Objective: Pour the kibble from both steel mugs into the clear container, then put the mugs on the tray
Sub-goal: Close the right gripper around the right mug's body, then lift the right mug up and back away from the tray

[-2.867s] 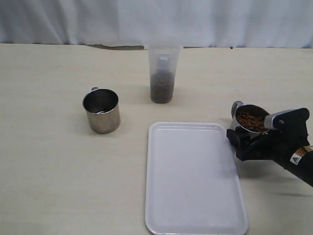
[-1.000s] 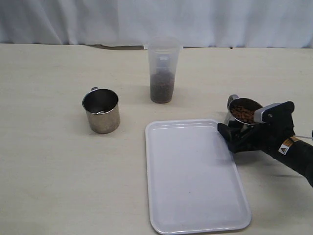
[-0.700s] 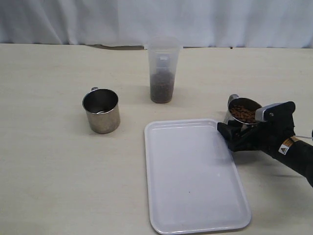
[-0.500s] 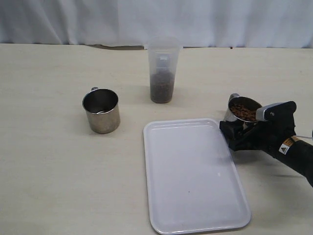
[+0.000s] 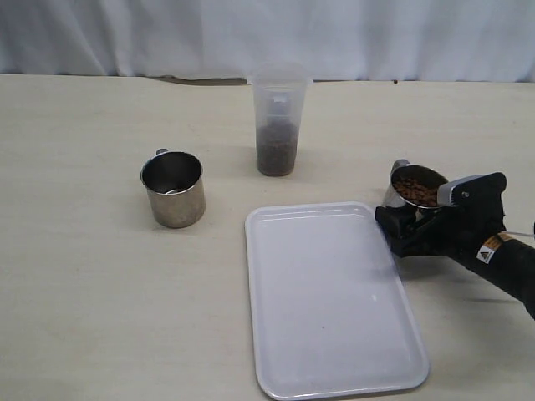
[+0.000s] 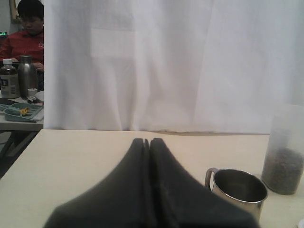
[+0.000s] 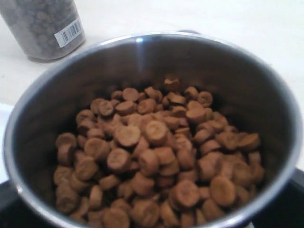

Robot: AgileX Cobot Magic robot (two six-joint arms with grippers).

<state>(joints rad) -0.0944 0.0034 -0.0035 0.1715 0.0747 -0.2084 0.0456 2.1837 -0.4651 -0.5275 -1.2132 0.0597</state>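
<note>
**Mia:** Where is the kibble (image 7: 152, 156) now?

**Ben:** Some is in the full mug (image 5: 416, 188). It is heaped with brown bits, and I see none spilled. The right pincer (image 5: 420, 215) is closed around that mug. It holds the mug a bit tipped, just off the right side of the tray (image 5: 326, 301).

**Mia:** And the rest?

**Ben:** It sits in the bottom of the clear container (image 5: 278, 125). That stands upright behind the tray. The empty mug (image 5: 173, 188) stands by itself on the left, well apart from the tray.

**Mia:** Did anything move just now?

**Ben:** Yes. The full mug has moved sideways a little and come closer to the container. And the tray has slid! Its far end has swung to the left, so it lies a bit crooked on the bench (image 5: 84, 292). The dark finger of the pincer looks like it touches the tray's edge, so I think the pincer bumped it.

**Mia:** Is that bad?

**Ben:** Not much, I think. The tray lies flat and has room for both mugs. But the second pour is not done yet, so the mug has to get over the container first.

**Mia:** What about the other arm?

**Ben:** The left pincer (image 6: 147, 147) is pressed shut with nothing in it, back from the empty mug.
</note>
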